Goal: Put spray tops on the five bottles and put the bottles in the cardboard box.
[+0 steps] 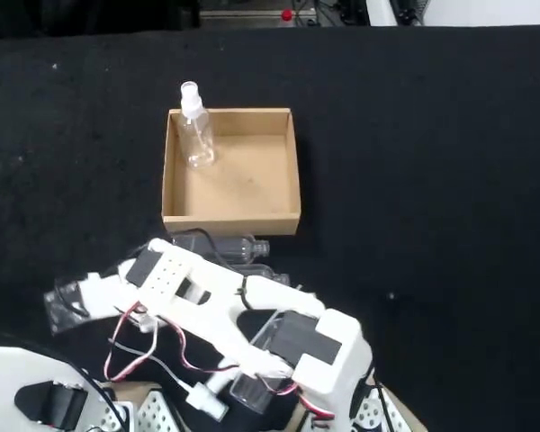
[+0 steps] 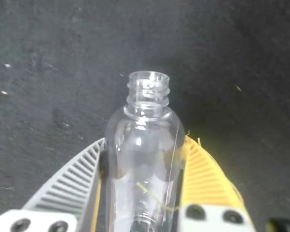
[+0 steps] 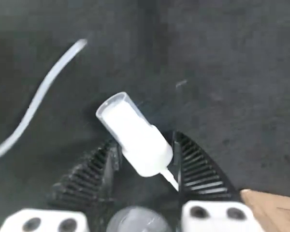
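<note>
A clear bottle (image 2: 144, 145) without a top sits between my left gripper's (image 2: 145, 142) grey and yellow fingers, its open threaded neck pointing away over the black table. My right gripper (image 3: 145, 142) has its black fingers open around a white spray top (image 3: 135, 137). The cardboard box (image 1: 232, 219) stands mid-table, with one topped bottle (image 1: 196, 135) leaning in its far left corner. Two topless bottles (image 1: 232, 248) lie just in front of the box. A long white arm (image 1: 216, 297) stretches left across the near table. Another clear bottle (image 1: 252, 387) and a white spray top (image 1: 205, 402) show near the front edge.
A thin white dip tube (image 3: 38, 94) lies on the black cloth beyond the right gripper. The arms' bases (image 1: 45, 396) and their wires crowd the near edge. The black cloth (image 1: 432, 180) right of the box is bare.
</note>
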`<state>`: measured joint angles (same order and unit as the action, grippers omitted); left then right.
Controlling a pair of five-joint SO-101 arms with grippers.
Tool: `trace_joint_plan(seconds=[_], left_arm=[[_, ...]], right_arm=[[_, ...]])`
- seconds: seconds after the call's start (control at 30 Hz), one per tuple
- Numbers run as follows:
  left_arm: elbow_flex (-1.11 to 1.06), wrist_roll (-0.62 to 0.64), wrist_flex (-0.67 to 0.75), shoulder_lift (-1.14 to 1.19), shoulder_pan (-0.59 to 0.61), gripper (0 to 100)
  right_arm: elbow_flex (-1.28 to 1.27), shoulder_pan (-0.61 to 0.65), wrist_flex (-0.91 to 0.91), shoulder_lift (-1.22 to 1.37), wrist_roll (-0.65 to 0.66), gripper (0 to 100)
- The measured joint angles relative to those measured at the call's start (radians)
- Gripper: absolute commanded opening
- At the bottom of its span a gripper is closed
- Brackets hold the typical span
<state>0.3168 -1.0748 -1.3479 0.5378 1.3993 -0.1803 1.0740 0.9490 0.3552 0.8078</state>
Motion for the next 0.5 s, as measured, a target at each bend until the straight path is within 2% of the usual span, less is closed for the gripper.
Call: trace_joint_plan(seconds=[0.5], left_arm=[[0.000,-0.003,-0.011,0.000,0.000,3]], right_arm=[[0.229,0.000,-0.051,0.000,-0.517,13.4]])
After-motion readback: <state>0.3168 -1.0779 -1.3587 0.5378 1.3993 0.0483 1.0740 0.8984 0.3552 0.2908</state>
